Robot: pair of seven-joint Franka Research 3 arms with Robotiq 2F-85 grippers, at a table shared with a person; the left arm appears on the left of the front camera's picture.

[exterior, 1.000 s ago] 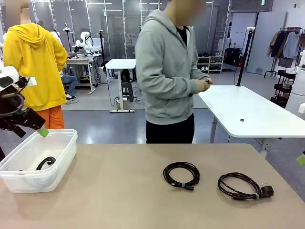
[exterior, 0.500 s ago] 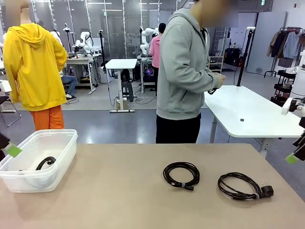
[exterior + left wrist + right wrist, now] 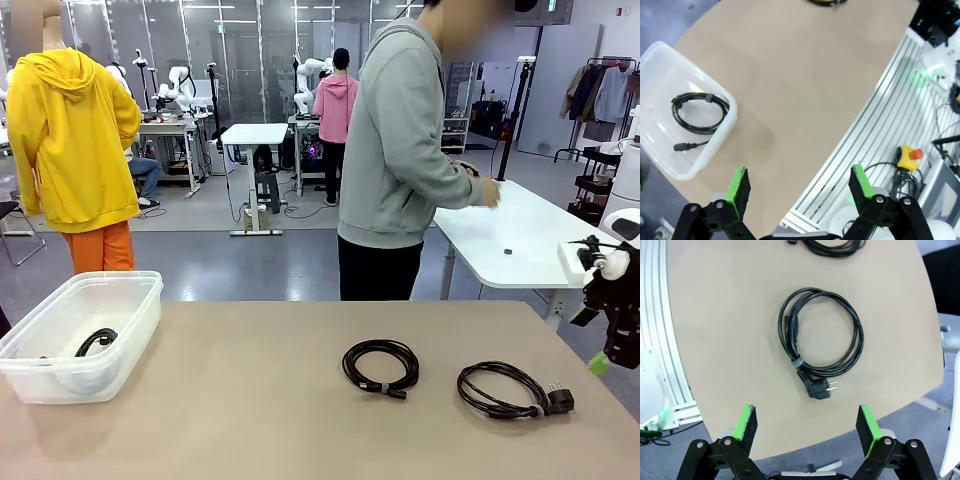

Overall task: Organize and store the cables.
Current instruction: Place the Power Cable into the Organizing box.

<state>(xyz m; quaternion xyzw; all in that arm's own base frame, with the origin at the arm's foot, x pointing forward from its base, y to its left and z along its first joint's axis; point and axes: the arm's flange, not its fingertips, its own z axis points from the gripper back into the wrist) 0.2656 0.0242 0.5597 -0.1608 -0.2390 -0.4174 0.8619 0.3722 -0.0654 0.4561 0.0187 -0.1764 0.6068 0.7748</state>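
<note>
Two cables lie on the tan table: a round coil (image 3: 380, 367) in the middle and a coil with a plug end (image 3: 505, 390) to its right. A third cable (image 3: 95, 341) lies coiled inside the clear plastic bin (image 3: 140, 310) at the left. My right gripper (image 3: 590, 340) hangs open at the table's right edge, above and right of the plug coil (image 3: 822, 342), which lies straight ahead of its spread jaws (image 3: 807, 427). My left gripper (image 3: 799, 184) is open high over the near table edge, with the bin (image 3: 660, 55) and its cable (image 3: 700, 111) ahead of it.
A person in a grey hoodie (image 3: 400, 150) stands at the far side, turned toward a white table (image 3: 520, 235) behind on the right. The table surface between the bin and the coils is bare. The aluminium frame rails (image 3: 880, 135) run along the near edge.
My left arm has drawn back from above the bin and left the front view. My right arm has come in at the right edge. The person has turned right toward the white table.
</note>
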